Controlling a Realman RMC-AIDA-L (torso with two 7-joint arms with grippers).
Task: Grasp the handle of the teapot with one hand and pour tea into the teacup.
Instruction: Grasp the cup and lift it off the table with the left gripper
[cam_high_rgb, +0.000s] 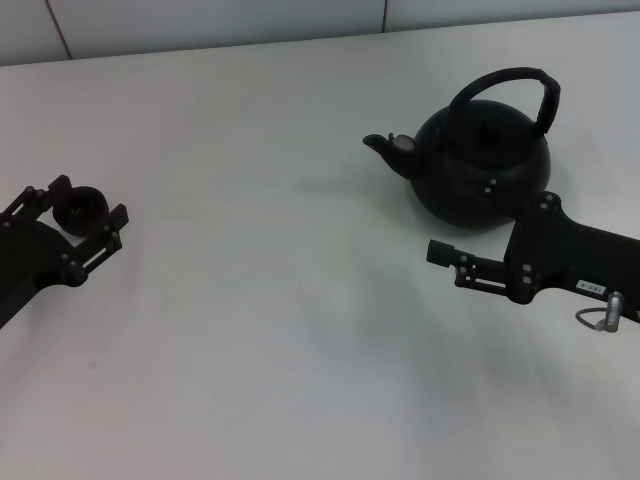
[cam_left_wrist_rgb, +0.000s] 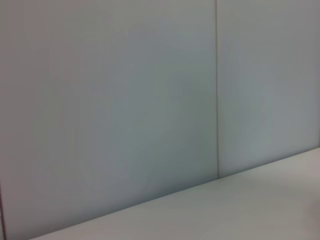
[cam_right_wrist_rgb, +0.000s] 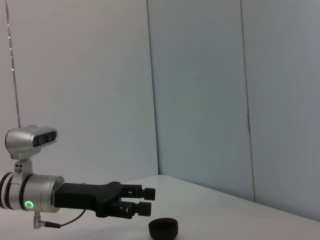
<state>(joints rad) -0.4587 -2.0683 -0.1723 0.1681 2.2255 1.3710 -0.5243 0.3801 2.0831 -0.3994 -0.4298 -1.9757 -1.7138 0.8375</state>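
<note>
The matte-black teapot (cam_high_rgb: 480, 165) stands on the white table at the right, spout pointing left, with its arched handle (cam_high_rgb: 505, 82) upright. My right gripper (cam_high_rgb: 440, 252) hovers just in front of the teapot, apart from it, pointing left. The tiny black teacup (cam_high_rgb: 80, 208) stands at the far left. My left gripper (cam_high_rgb: 91, 198) is open, and the cup shows between its fingers from above. In the right wrist view the teacup (cam_right_wrist_rgb: 164, 229) rests on the table just past and below the left gripper (cam_right_wrist_rgb: 150, 199), not held.
The white table (cam_high_rgb: 260, 300) stretches between cup and teapot. Grey wall panels (cam_left_wrist_rgb: 125, 100) rise behind the table's far edge. The left wrist view shows only wall and a strip of table.
</note>
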